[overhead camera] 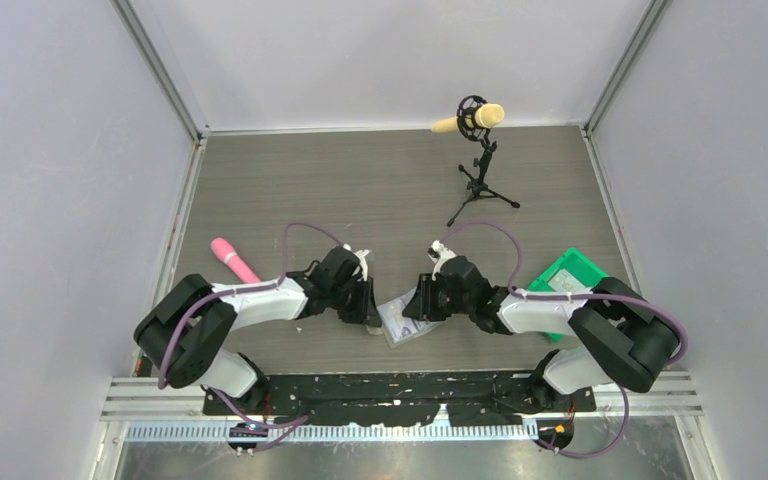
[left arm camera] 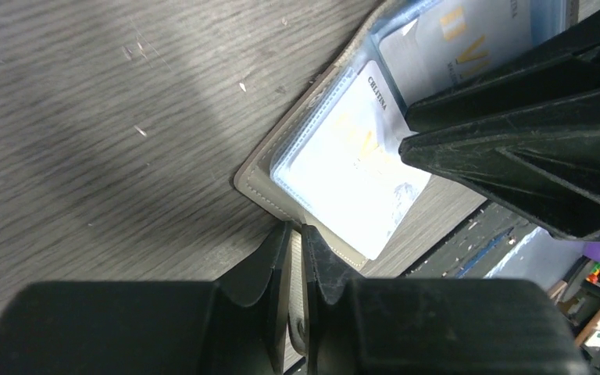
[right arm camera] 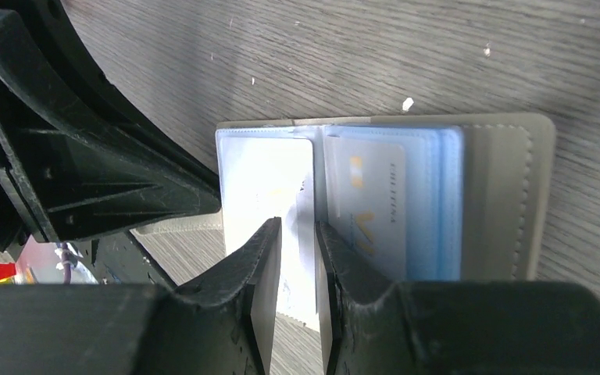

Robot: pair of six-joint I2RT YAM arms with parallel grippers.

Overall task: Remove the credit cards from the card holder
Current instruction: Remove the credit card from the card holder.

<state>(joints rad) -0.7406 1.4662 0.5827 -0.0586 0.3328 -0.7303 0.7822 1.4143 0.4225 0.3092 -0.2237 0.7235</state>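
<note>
Right gripper [right arm camera: 297, 228]: jaws sit a little apart, with a white card [right arm camera: 269, 183] showing face-up in the gap, and we see no pinch on it. That card pokes out past the near edge of the left-hand clear pocket. Left gripper [left arm camera: 295, 230]: jaws nearly together, tips on the rim of the card holder [right arm camera: 508, 195]. Pale cover material shows between them, so we read it as clamped on the holder's edge. The holder lies open and flat on the table [overhead camera: 360, 190], right between the two grippers, close to the front edge. Its outside is grey-olive with a stitched border. Its inside is light blue with stacked clear sleeves. The credit cards [right arm camera: 367, 211] sit in the pockets: pale grey-white, gold lettering, small dark print along one side. Further out we have a green bin [overhead camera: 570, 275] beside the right arm, a pink object [overhead camera: 233, 258] behind the left arm, and a microphone [overhead camera: 480, 118] on a tripod [overhead camera: 480, 190] at the back.
</note>
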